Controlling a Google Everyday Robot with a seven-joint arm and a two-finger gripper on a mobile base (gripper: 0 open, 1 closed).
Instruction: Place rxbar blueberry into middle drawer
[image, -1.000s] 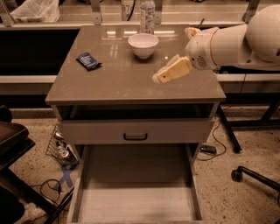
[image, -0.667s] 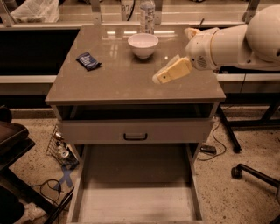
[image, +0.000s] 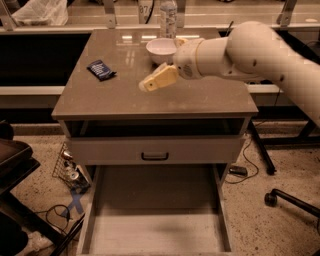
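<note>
The rxbar blueberry (image: 101, 69), a small dark blue wrapper, lies flat on the left part of the cabinet top. My gripper (image: 147, 85) hovers just above the middle of the top, to the right of the bar and apart from it, pointing left and down. It holds nothing that I can see. The middle drawer (image: 155, 225) is pulled out at the bottom of the view, with pale side walls and a bare grey-beige floor.
A white bowl (image: 161, 49) stands at the back of the cabinet top (image: 215, 97), behind my gripper, with a clear bottle (image: 168, 17) behind it. A shut drawer front with a dark handle (image: 155, 156) sits above the open drawer. Cables and a chair base lie on the floor.
My gripper and arm have moved left across the cabinet top, closer to the rxbar blueberry. The bar, the bowl and the drawer have not moved.
</note>
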